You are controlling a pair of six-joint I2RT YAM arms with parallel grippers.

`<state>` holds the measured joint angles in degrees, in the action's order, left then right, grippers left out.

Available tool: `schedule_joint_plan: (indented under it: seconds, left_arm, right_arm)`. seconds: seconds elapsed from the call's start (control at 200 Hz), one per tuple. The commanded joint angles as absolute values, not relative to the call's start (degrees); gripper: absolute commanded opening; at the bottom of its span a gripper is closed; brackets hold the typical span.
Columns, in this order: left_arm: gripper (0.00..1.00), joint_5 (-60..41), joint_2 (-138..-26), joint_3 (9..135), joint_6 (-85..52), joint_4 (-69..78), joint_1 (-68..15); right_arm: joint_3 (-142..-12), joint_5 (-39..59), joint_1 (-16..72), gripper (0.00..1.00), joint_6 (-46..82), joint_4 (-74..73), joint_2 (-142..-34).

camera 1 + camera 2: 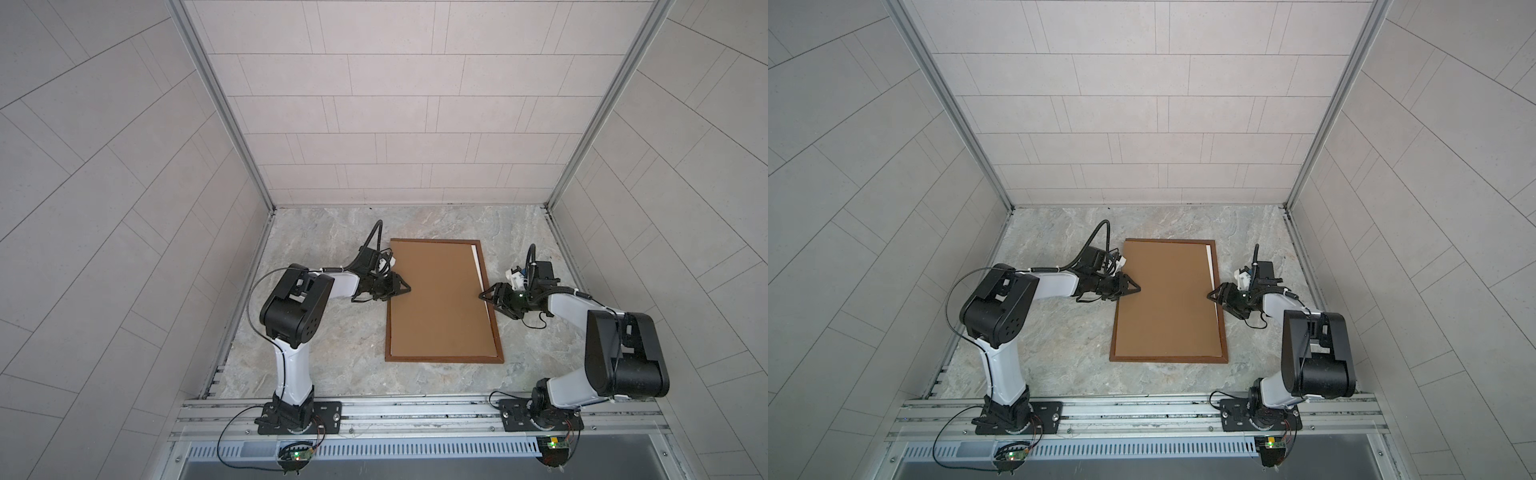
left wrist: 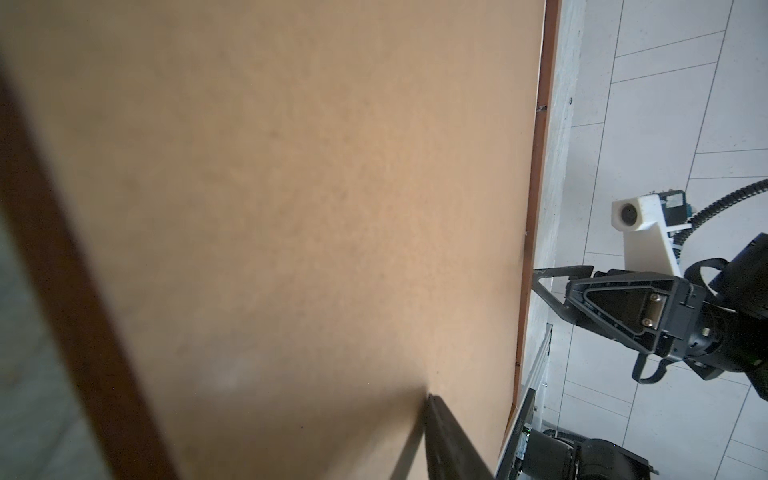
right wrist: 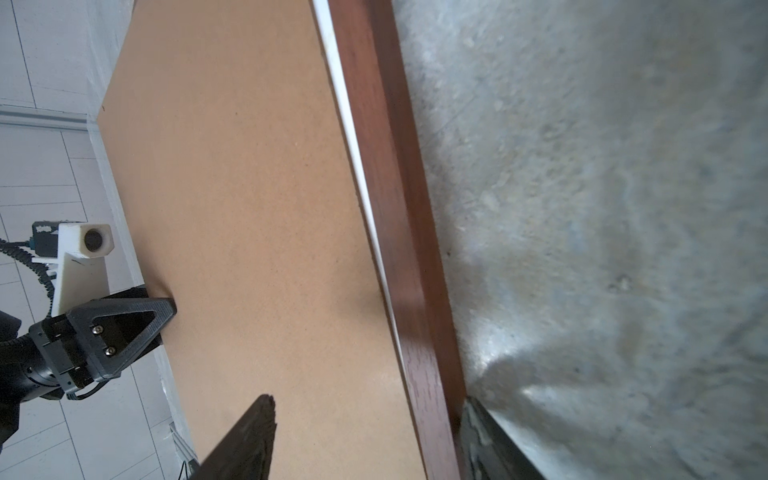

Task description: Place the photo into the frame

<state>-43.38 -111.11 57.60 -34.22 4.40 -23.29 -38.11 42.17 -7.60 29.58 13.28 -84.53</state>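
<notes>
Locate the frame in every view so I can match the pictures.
Top view: the frame, flat, central.
Top view: the frame, likewise central.
Left wrist: the frame edges the backing board.
Right wrist: the frame, between backing board and table.
Shared landmark: the backing board.

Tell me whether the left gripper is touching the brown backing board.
Touching. The left wrist view shows a fingertip of the left gripper meeting its own shadow on the backing board, with no gap.

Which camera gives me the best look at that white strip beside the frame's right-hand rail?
The right wrist view: the white strip runs close up between the board and the frame. Both top views show only a thin sliver; the left wrist view, barely a pale line.
</notes>
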Motion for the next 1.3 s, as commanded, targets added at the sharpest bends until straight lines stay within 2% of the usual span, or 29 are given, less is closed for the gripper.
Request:
schedule_joint_plan:
  seconds: [0.0, 0.5, 0.635, 0.776, 0.881, 1.131, 1.216, 1.291]
  left_arm:
    - [0.41, -38.2, -112.6, 59.4, -30.0, -2.9, -23.8]
    - [0.43, -29.5, -114.6, 66.4, -24.2, -15.2, -27.4]
    - [0.51, -27.9, -115.3, 68.4, -23.9, -17.9, -27.5]
    - [0.53, -26.4, -114.4, 68.9, -23.9, -19.0, -27.6]
    - [0.48, -26.9, -114.5, 70.0, -25.6, -19.6, -27.5]
    - [0.48, -23.8, -113.8, 69.7, -30.9, -16.8, -27.5]
    - [0.42, -23.4, -113.6, 68.9, -31.6, -14.9, -27.5]
    - [0.43, -22.8, -113.7, 68.6, -32.6, -13.9, -27.4]
  right_arm:
    - [-37.3, 42.6, -7.4, 0.66, 29.8, 12.5, -84.4]
    - [-36.7, 43.4, -7.4, 0.66, 30.4, 11.2, -83.9]
    - [-36.7, 43.6, -7.4, 0.66, 30.4, 11.1, -83.8]
    - [-36.6, 43.8, -7.3, 0.66, 30.5, 10.9, -83.7]
    - [-36.6, 44.0, -7.4, 0.65, 30.6, 10.7, -83.6]
    - [-36.4, 44.3, -7.4, 0.65, 30.7, 10.9, -83.1]
    - [-36.2, 44.4, -7.4, 0.65, 30.8, 10.7, -83.1]
    - [-36.3, 44.5, -7.4, 0.65, 30.9, 10.5, -83.1]
